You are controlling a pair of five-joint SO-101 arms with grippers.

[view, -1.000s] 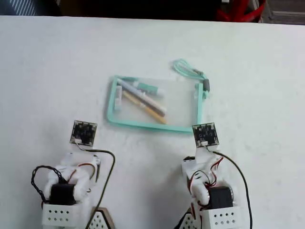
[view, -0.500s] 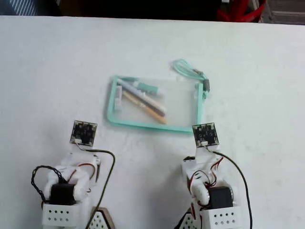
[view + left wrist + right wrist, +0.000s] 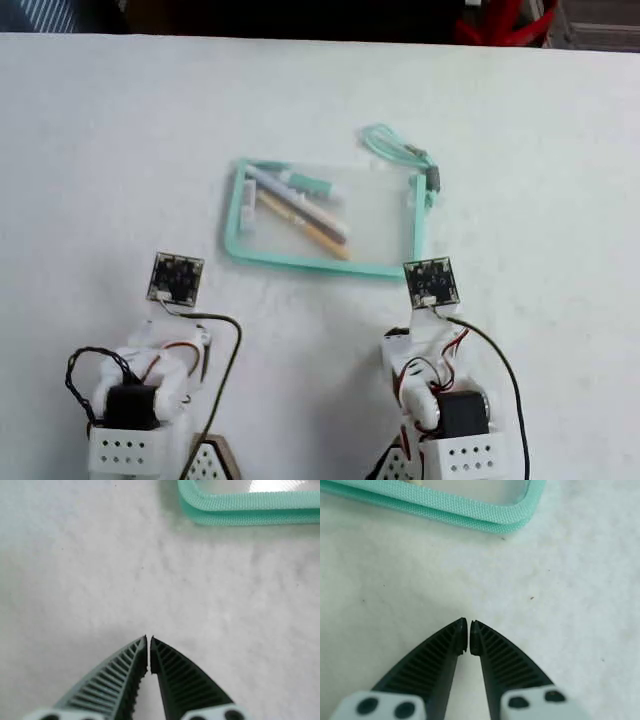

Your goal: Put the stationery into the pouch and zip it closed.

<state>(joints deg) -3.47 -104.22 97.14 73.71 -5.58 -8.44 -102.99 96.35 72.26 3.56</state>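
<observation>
Mint-edged clear pouch point(image 3: 325, 264) lies mid-worktop point(image 3: 100, 150) with pens point(image 3: 300, 210) inside and a strap point(image 3: 395, 148) at its far corner. Its white tag point(image 3: 246, 222) is too blurred to read. Left jaws and right jaws are closed on nothing, just short of the pouch.

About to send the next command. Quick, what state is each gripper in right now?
Left gripper: closed, holding nothing, clear of the pouch.
Right gripper: closed, holding nothing, also clear of the pouch.
</observation>
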